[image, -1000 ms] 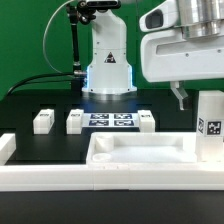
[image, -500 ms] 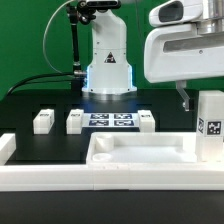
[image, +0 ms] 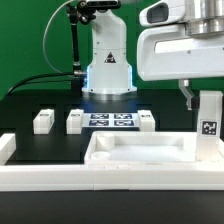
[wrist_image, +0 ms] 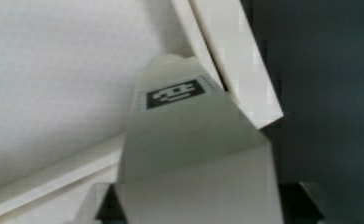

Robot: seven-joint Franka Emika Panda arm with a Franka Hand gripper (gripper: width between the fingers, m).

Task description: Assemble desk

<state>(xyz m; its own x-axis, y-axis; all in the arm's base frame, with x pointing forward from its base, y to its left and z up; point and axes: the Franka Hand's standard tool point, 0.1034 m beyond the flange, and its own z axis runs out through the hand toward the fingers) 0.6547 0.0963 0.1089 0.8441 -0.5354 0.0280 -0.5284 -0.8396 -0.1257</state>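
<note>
**Leg.** The leg (image: 211, 110) stands upright at the end of the panel (image: 140, 150) on the exterior view's right. Its foot is at the panel's corner. Whether it is seated in the panel cannot be told, because the joint is hidden. In the wrist view the leg fills the space between the two dark fingers (wrist_image: 104, 203), with its tag (wrist_image: 174, 95) facing the camera.

**Gripper.** The gripper (wrist_image: 204, 205) is clamped on the leg from above, one finger on each of two opposite flat faces. In the exterior view only one finger (image: 188, 97) shows, just beside the leg's top.

**Handling.**
- The leg appears to be light, stiff moulded plastic that should not flex under the clamp.
- Its faces look smooth, so it may slip or twist in the pads if it is loaded off-axis.
- Grip the upper half across flat faces, never across corners.
- Keep the post vertical while joining it.

**Panel.** This part is wide, shallow and rimmed. It lies flat just behind the wall (image: 40, 175) and is likely to slide if pushed sideways.

**Other parts.** Three loose legs (image: 76, 121) lie on the table (image: 50, 145) near the marker board (image: 110, 120), well apart from the panel.
</note>
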